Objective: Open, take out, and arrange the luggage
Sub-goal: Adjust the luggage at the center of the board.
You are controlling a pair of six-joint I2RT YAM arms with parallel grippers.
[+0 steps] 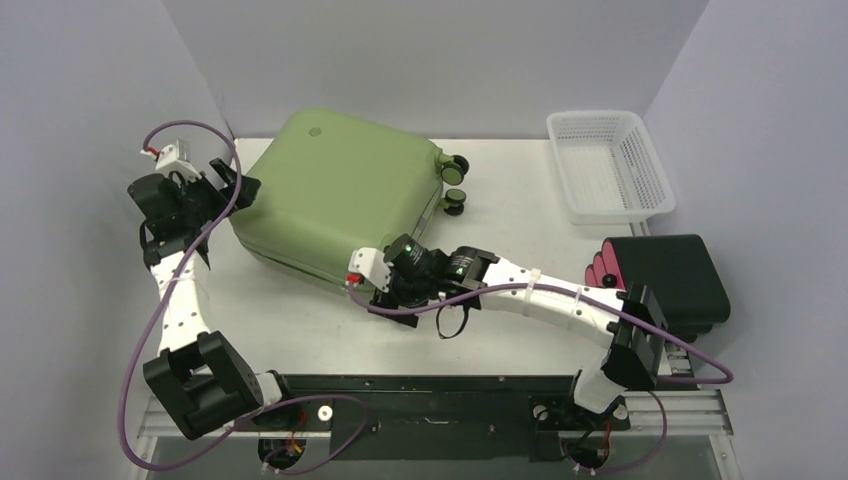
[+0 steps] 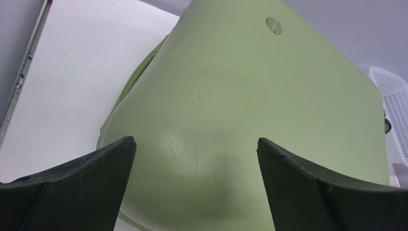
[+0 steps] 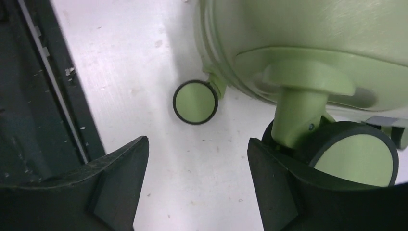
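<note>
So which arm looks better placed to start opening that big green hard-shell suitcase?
Probably the left. Its open left gripper faces the light olive-green hard-shell suitcase at the shell's edge, by the seam. The right gripper sits low beside a black green-hubbed wheel.

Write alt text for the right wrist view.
Green suitcase, wheeled end, close up: near wheel looms right, second wheel sits farther back on the table. The right end effector is open below, nothing between its dark fingers.
</note>
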